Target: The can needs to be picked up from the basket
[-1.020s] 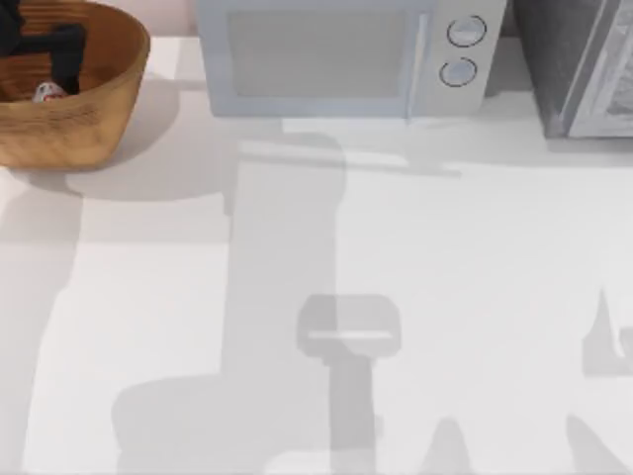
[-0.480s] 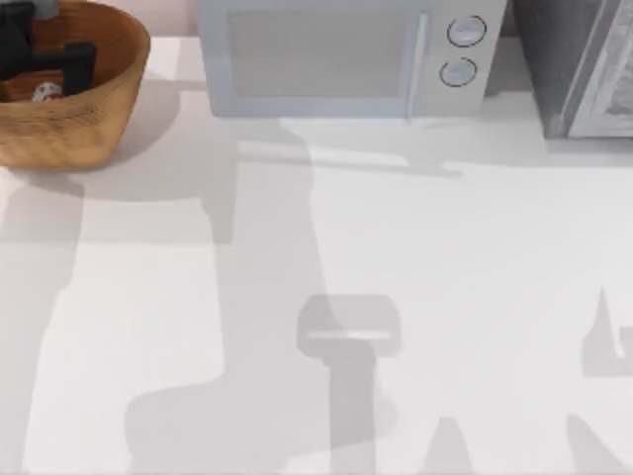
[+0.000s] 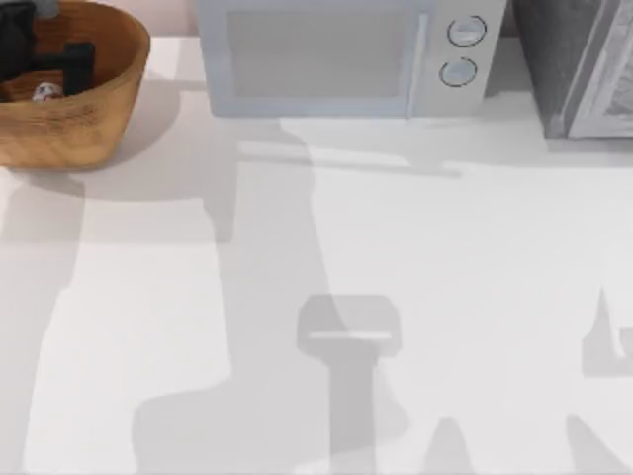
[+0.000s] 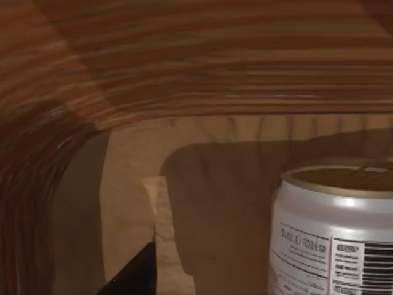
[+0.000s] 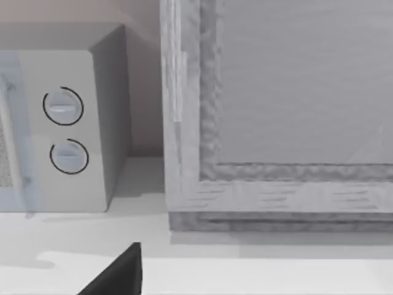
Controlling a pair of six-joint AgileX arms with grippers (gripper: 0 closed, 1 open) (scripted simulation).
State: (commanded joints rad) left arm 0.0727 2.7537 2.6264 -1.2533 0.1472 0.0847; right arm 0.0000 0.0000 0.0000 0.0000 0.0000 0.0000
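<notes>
The orange-brown woven basket (image 3: 94,109) stands at the table's far left corner. The can (image 3: 45,92) stands upright inside it, small and silver with a pale top. My left gripper (image 3: 43,77) is down inside the basket, open, its dark fingers (image 3: 79,64) straddling the can without closing on it. In the left wrist view the can (image 4: 331,233) is close, with its printed label showing. One black fingertip (image 4: 136,275) stands apart from it over the basket's floor (image 4: 202,141). My right gripper (image 5: 116,276) is parked, facing the back of the table.
A grey-white microwave (image 3: 336,54) with two dials (image 3: 465,32) stands at the back centre, just right of the basket. A grey cabinet (image 3: 584,64) fills the back right corner. The white tabletop (image 3: 396,297) carries only the arms' shadows.
My left gripper shifted slightly right and toward the front inside the basket and its fingers spread around the can; since half a second ago it has barely moved. The can has stayed in place.
</notes>
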